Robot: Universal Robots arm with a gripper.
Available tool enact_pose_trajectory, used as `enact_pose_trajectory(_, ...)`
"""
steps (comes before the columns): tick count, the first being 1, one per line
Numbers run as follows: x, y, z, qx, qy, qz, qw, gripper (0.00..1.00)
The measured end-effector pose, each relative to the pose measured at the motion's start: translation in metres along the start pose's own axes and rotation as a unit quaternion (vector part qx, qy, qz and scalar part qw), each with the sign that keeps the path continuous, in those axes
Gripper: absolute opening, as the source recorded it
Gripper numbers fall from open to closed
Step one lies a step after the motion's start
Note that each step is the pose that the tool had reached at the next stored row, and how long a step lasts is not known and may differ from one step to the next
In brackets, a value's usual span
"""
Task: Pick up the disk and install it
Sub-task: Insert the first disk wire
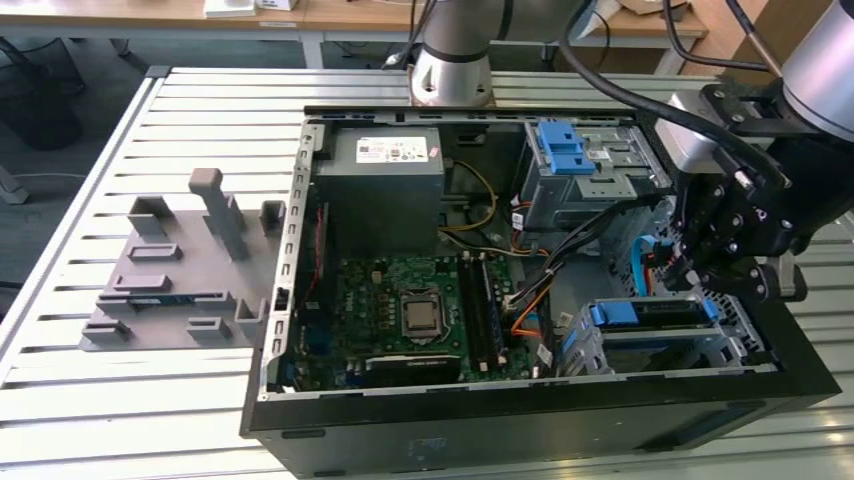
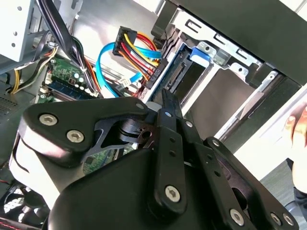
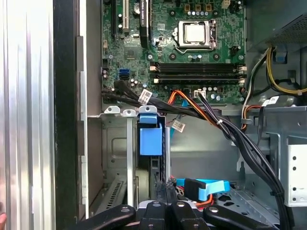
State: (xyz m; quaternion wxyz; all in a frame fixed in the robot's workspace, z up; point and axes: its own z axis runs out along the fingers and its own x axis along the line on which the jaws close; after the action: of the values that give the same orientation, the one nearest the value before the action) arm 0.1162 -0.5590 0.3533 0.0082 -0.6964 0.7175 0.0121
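Inside the open computer case (image 1: 287, 300), the gripper (image 1: 697, 262) hovered over the disk (image 1: 651, 313) seated in its bay; the fingers were closed.

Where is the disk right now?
In the exterior view the disk sits in the drive cage at the open case's lower right, just below the gripper and right of the motherboard.

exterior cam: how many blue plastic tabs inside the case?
3: one on the drive cage by the power supply, two in the bay under the gripper. The gripper may hide more.
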Motion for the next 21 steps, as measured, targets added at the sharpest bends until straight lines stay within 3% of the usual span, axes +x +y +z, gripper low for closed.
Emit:
enact_pose_trajectory(16,-0.0134,-0.0052,-0.0036,0.0014,-0.0001,0.0,1.0,0.11)
enact_pose_trajectory(21,-0.014,-0.006,-0.0036,0.0014,0.0,0.0,1.0,0.11)
